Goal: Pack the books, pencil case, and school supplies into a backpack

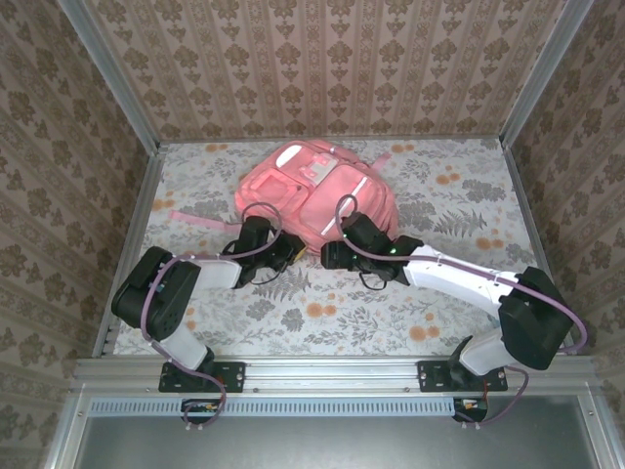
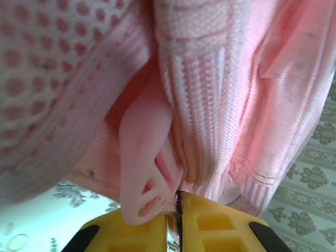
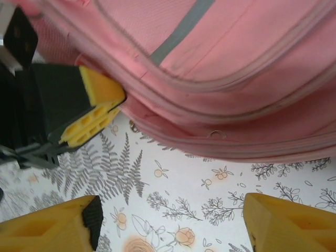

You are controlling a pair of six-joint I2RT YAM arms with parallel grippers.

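one backpack [image 1: 322, 191] lies at 12 o'clock on the tabletop [image 1: 439, 293], the left pincer [image 2: 178, 203] pinching its near seam, the right pincer [image 3: 170, 212] spread just beside at 3 o'clock, so closing seems underway, all packing done.

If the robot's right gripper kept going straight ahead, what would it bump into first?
Probably the backpack: its lower edge lies straight ahead of the open right gripper. Depth is unclear, so it might graze the table first.
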